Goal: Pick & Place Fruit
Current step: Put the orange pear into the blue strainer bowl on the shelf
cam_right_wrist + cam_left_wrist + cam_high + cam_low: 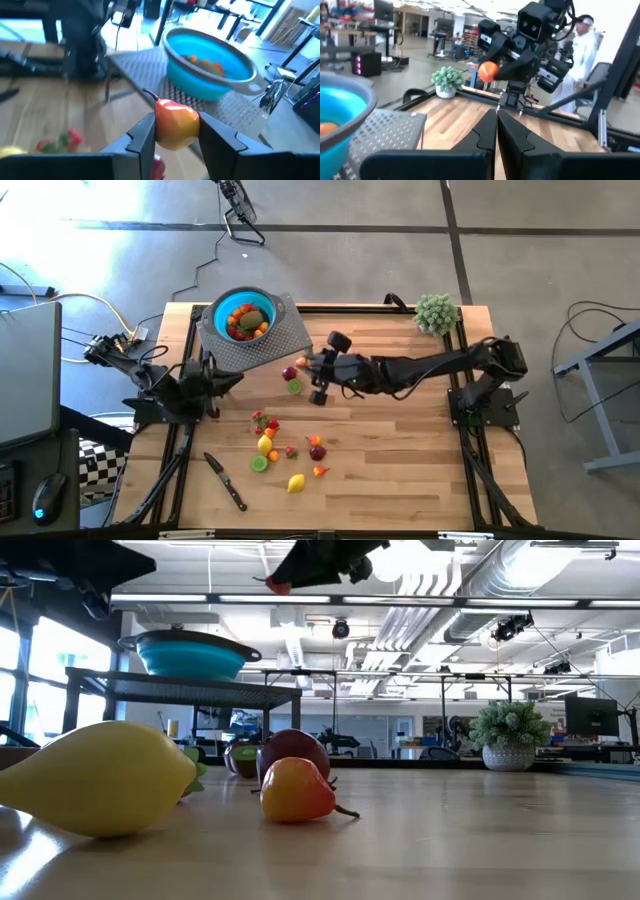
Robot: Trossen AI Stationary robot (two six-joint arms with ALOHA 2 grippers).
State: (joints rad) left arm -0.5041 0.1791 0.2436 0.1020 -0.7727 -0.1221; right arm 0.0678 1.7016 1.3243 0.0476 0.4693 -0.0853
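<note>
Table: pale wooden plank tabletop, spread out below the right claw and carrying everything else.
Mesh stand: grey perforated metal platform, just ahead of the right claw; it lifts the bowl above the tabletop, so the claw probably has to stay high to reach over the rim.
Bowl: round teal plastic bowl on that stand, ahead of the right claw, already holding several small fruits; likely the drop-off.
Plant: fuzzy pale green ball in a pot, well behind the right claw near the table's far edge, out of the working path.
Knife: black-handled knife, well apart from both claws at the near edge.
Loose fruit: small toy fruits in red, yellow, lime green and maroon, scattered on the wood below and to the near side of the right claw; a maroon one and a lime one lie nearly under it.
Held fruit: orange-red pear-shaped toy fruit with a thin stem, raised clear of the table, presumably for carrying toward the bowl.
Right claw: fingers part-spread, pinching that pear on both sides.
Left claw: fingers pressed together, empty, waiting beside the stand.
</note>
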